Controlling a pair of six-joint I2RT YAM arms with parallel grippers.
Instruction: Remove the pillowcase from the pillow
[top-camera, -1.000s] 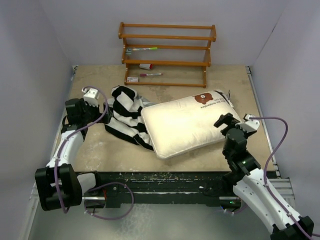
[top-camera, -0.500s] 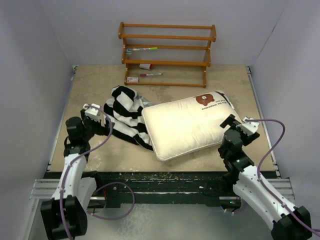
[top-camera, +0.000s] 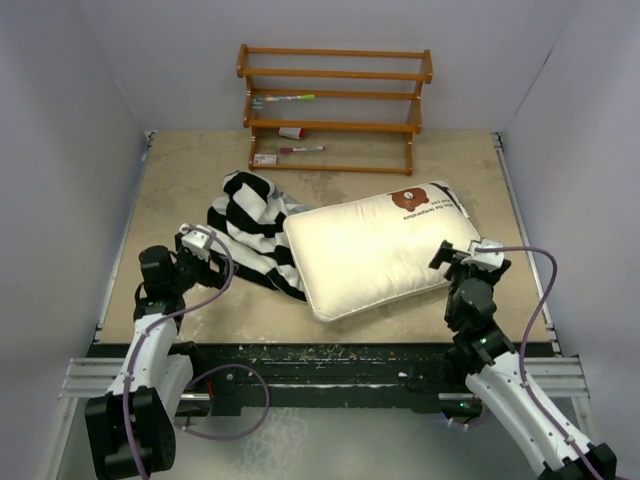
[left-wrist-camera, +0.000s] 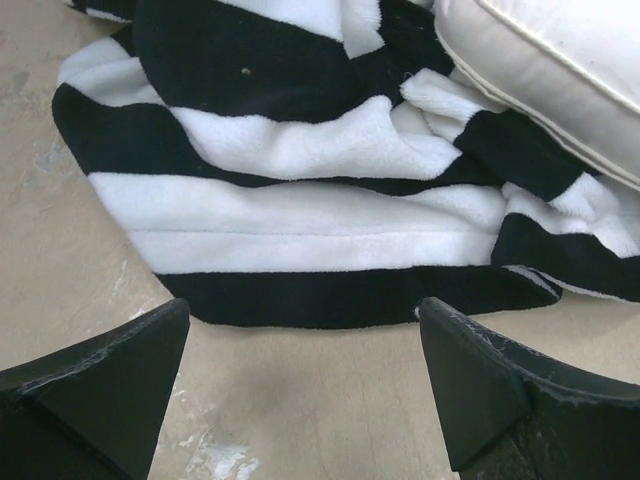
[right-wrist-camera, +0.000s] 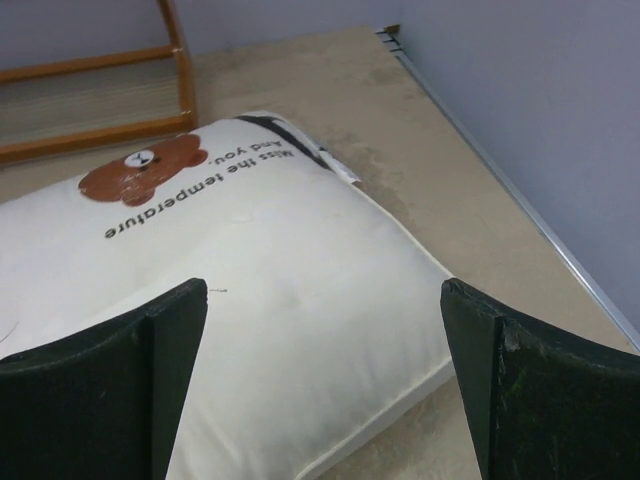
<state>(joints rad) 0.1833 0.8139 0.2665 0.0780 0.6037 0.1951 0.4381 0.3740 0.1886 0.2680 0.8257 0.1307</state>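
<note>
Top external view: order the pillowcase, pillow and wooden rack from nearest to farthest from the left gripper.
1. The pillowcase, bunched just ahead of the open left gripper.
2. The pillow, to the right of the pillowcase, in the middle.
3. The wooden rack, farthest back, beyond both.

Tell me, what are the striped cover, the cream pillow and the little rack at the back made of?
The striped pillowcase looks like plush fleece, with a fuzzy, matte nap. The pillow seems to be smooth woven fabric, perhaps cotton or polyester, with a faint sheen and a corded seam. The rack looks like varnished wood, orange-brown and slightly glossy.
</note>
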